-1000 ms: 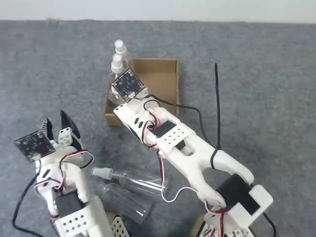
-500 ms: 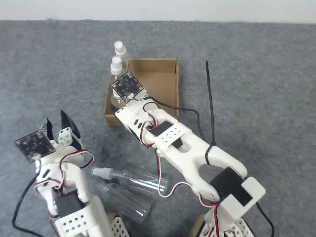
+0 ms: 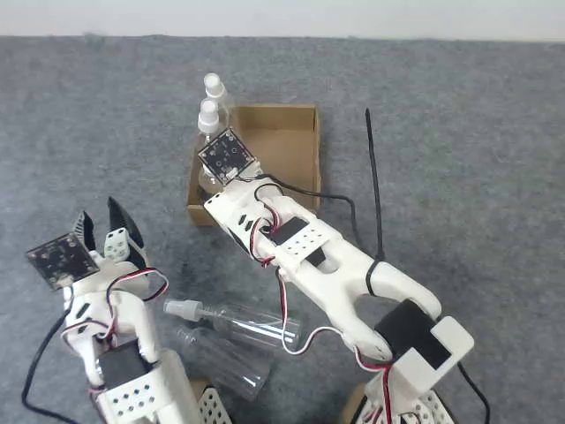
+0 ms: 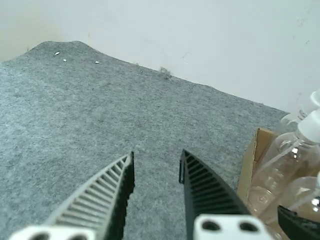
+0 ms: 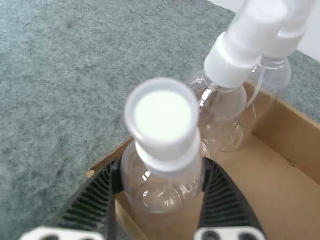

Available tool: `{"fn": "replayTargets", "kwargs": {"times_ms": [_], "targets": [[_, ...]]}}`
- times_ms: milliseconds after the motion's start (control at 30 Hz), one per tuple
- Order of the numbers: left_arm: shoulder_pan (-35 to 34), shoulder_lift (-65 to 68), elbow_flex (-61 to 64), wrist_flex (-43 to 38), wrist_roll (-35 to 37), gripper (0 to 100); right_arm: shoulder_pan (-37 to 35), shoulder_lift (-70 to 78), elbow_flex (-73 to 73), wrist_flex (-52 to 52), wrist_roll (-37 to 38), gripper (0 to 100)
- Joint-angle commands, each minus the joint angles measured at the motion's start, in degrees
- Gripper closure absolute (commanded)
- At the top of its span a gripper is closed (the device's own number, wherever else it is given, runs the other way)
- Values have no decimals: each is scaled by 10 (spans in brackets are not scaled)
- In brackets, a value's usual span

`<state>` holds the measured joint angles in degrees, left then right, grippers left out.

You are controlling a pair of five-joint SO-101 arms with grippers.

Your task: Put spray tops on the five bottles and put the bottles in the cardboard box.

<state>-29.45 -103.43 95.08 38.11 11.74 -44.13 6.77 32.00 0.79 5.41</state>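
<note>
Right tool [image 5: 161, 170] clamps clear spray-topped plastic bottle [image 5: 160, 150] in brown cardboard box [image 5: 280, 130]; two topped bottles [image 5: 220, 107] just beyond tool; two lying bottles [image 3: 243, 322] unboxed; left tool [image 4: 156, 165] spread, empty.

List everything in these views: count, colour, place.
cardboard box: one, brown, open, far middle of the mat.
standing bottles: two, clear with white spray tops, at the box's far left corner.
held bottle: one, clear with a white top, upright at the box's left side.
lying bottles: two, clear, on the mat between the arm bases; one has a white spray top, the other's neck I cannot tell.
mat: one, grey, covering the table.
left gripper: one, black fingers, open, above bare mat.
right gripper: one, black fingers, closed around the held bottle.
</note>
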Motion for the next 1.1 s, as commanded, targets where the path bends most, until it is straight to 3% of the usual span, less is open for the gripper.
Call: {"fn": "replayTargets", "kwargs": {"times_ms": [0, 500, 1067], "targets": [[-3, -10, -1, -22, 2, 859, -2, 2, -26, -7, 0, 913], [-3, -10, -1, -22, 1, 859, -2, 3, -25, -7, 0, 910], [-1, -10, 0, -22, -22, 859, -3, -3, -28, 32, -1, 741]]}}
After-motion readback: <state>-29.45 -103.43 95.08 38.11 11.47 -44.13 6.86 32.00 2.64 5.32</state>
